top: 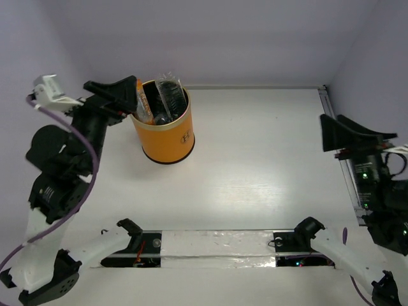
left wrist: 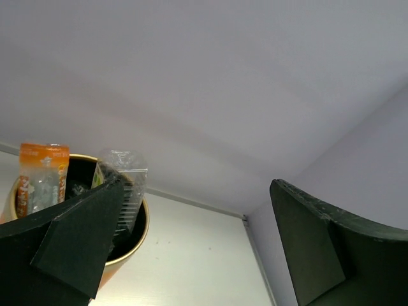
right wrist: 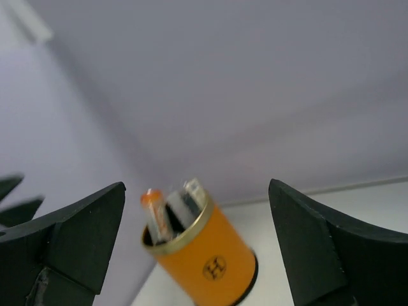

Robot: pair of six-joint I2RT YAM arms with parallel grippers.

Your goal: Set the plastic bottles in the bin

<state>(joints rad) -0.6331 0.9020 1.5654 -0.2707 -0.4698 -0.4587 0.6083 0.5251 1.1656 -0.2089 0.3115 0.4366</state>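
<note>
The orange-yellow bin (top: 167,137) stands at the back left of the table. An orange bottle (top: 143,99) and a clear ribbed bottle (top: 169,94) stick up out of it, with darker bottles hidden deeper inside. My left gripper (top: 122,97) is open and empty beside the bin's left rim. In the left wrist view its left finger (left wrist: 76,248) overlaps the bin (left wrist: 139,231), the orange bottle (left wrist: 41,175) and the ribbed bottle (left wrist: 125,185). My right gripper (top: 338,134) is open and empty at the far right. Its wrist view shows the bin (right wrist: 213,264) far off between the jaws.
A metal rail (top: 341,156) runs along the table's right edge, next to the right arm. A taped strip (top: 217,245) lies along the near edge between the arm bases. Pale walls close the back and sides.
</note>
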